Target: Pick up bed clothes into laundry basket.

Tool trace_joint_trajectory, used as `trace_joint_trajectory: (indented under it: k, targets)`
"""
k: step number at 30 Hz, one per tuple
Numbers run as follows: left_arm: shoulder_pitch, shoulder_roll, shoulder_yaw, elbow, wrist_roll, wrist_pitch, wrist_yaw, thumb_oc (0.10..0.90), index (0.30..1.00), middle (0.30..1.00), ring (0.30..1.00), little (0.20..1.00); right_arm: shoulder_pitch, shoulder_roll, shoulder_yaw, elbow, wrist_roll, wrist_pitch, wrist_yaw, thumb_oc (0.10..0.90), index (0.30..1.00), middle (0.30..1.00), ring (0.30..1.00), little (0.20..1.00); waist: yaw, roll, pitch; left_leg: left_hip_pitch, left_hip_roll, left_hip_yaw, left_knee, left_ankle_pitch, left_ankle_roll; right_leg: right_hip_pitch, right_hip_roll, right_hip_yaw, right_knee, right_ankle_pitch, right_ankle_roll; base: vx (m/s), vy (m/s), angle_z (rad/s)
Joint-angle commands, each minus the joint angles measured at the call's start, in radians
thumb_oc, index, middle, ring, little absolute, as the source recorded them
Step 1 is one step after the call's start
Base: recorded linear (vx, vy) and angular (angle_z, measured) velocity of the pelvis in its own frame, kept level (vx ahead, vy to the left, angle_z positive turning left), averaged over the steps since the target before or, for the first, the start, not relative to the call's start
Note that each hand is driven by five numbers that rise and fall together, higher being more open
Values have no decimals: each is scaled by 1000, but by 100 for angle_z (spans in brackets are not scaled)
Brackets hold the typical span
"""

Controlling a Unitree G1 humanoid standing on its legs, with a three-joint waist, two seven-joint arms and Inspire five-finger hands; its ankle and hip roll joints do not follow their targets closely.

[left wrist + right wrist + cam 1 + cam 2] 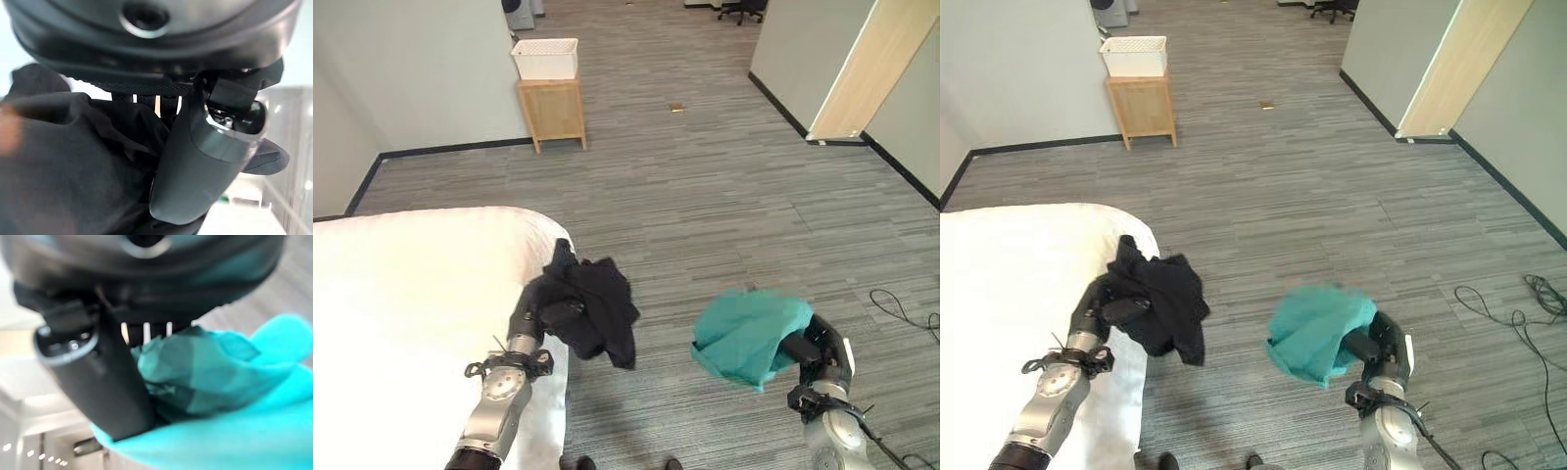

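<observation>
My left hand (544, 310) is shut on a black garment (597, 313) that hangs off it beside the corner of the white bed (401, 323). Its thumb (205, 161) presses into the black cloth (73, 166). Over the floor at the lower right, my right hand (818, 352) is shut on a bunched teal garment (749, 338); in the right wrist view the thumb (107, 387) pinches the teal cloth (205, 377). A white laundry basket (546, 58) stands far off on a small wooden table (551, 111) by the wall.
Grey striped carpet (705, 196) stretches between the bed and the basket. A light wooden door (862, 69) stands at the right wall. An office chair (744, 10) is at the far back. A small scrap (676, 108) lies on the floor.
</observation>
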Motion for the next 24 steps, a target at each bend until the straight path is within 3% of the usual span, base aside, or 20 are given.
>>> trace_joint_trajectory:
  k: [1, 3, 5, 6, 7, 9, 10, 11, 12, 14, 15, 18, 19, 20, 21, 22, 24]
  targets:
    - [-126, 31, 100, -68, -40, -111, 13, 400, 300, 300, 300, 300, -81, -65, -69, -195, -33, -129, -2, 400, 300, 300, 300, 300, 19, -49, -49, -15, -4, -3, 13, -3, -13, 14, -46, -78, -39, 50, 43, 76, 11, -2]
    - [-120, 28, 105, -73, -46, -108, 16, 400, 300, 300, 300, 300, -89, -68, -70, -204, -38, -131, -4, 400, 300, 300, 300, 300, 23, -50, -46, -15, -6, -10, 15, -9, -9, 9, -46, -76, -26, 45, 44, 0, 0, 0]
    - [-121, 46, 102, -85, -37, -109, 19, 400, 300, 300, 300, 300, -107, -71, -72, -257, -65, -143, -9, 400, 300, 300, 300, 300, 18, -43, -15, -27, 5, -18, 41, -22, 6, -80, -30, -48, 147, 33, 64, -48, 1, -2]
    - [-123, 46, 103, -85, -37, -108, 20, 400, 300, 300, 300, 300, -108, -70, -72, -258, -66, -142, -10, 400, 300, 300, 300, 300, 19, -44, -15, -32, 4, -16, 44, -23, 6, -93, -31, -45, 165, 26, 64, -109, -40, -7]
    - [-145, 62, 85, -81, -41, -115, 24, 400, 300, 300, 300, 300, -110, -62, -68, -282, -73, -145, -8, 400, 300, 300, 300, 300, -4, -41, 14, -56, 16, -48, 74, -28, 10, -157, -6, 49, 291, 27, 91, -84, -108, -4]
    - [-159, 69, 77, -75, -44, -120, 26, 400, 300, 300, 300, 300, -109, -56, -65, -291, -83, -147, -11, 400, 300, 300, 300, 300, -3, -43, 17, -69, 22, -55, 94, -37, 8, -185, -17, 82, 329, 30, 94, -50, -132, 9]
    - [-157, 80, 85, -78, -43, -123, 33, 400, 300, 300, 300, 300, -115, -56, -48, -283, -92, -153, -9, 400, 300, 300, 300, 300, 24, -45, 21, -67, 34, -35, 116, -51, -1, -169, -83, 7, 287, 34, 88, -42, -242, -5]
    - [-123, 89, 128, -113, -59, -121, 32, 400, 300, 300, 300, 300, -140, -63, -18, -279, -111, -146, -13, 400, 300, 300, 300, 300, 75, -35, 24, -44, 87, 43, 120, -50, -28, -162, -216, -270, 308, 51, 74, -47, -330, -49]
    - [-103, 90, 145, -124, -72, -126, 26, 400, 300, 300, 300, 300, -143, -65, -5, -278, -122, -142, -15, 400, 300, 300, 300, 300, 73, -34, 19, -37, 105, 56, 113, -43, -36, -164, -232, -296, 306, 68, 81, -48, -376, -74]
    - [-87, 85, 163, -128, -76, -136, 38, 400, 300, 300, 300, 300, -145, -93, 0, -274, -148, -131, -21, 400, 300, 300, 300, 300, 85, -42, 11, -45, 121, 57, 140, -37, -52, -132, -222, -294, 262, 13, 78, 12, -373, -67]
    - [-63, 74, 182, -131, -84, -137, 34, 400, 300, 300, 300, 300, -142, -89, 4, -276, -139, -123, -15, 400, 300, 300, 300, 300, 90, -48, 2, -46, 124, 56, 162, -29, -66, -115, -226, -298, 221, 34, 77, 56, -373, -38]
    - [-39, 15, 229, -112, -228, -169, 51, 400, 300, 300, 300, 300, -173, -101, 28, -274, -125, -140, -31, 400, 300, 300, 300, 300, 93, -33, 7, -143, 173, 55, 403, 131, -129, -39, -192, -264, 99, 35, 40, 13, -290, -38]
    - [-39, 15, 229, -111, -228, -169, 51, 400, 300, 300, 300, 300, -174, -101, 28, -274, -125, -140, -31, 400, 300, 300, 300, 300, 91, -32, 6, -145, 174, 53, 403, 131, -129, -40, -191, -265, 97, 36, 39, 10, -279, -71]
    - [-39, 41, 235, -129, -199, -160, 33, 400, 300, 300, 300, 300, -170, -115, 9, -274, -111, -142, -39, 400, 300, 300, 300, 300, 83, -40, 15, -213, 184, 86, 543, 165, -156, -13, -207, -267, 70, 27, 11, 17, -164, -37]
    - [-39, 41, 235, -130, -198, -159, 33, 400, 300, 300, 300, 300, -169, -114, 9, -275, -111, -141, -38, 400, 300, 300, 300, 300, 83, -40, 14, -218, 186, 84, 550, 162, -156, -13, -206, -268, 70, 26, 11, 31, -234, 0]
    - [-35, 60, 254, -153, -173, -168, 34, 400, 300, 300, 300, 300, -160, -110, 8, -286, -107, -138, -28, 400, 300, 300, 300, 300, 88, -39, 19, -252, 157, 83, 600, 138, -168, 7, -208, -269, 55, 15, 3, 77, -143, 15]
    - [-74, 62, 245, -141, -183, -170, 51, 400, 300, 300, 300, 300, -142, -104, 21, -289, -113, -122, -18, 400, 300, 300, 300, 300, 82, -19, 2, -301, 123, 140, 526, 93, -134, 56, -181, -288, 30, -10, -1, 165, -92, 21]
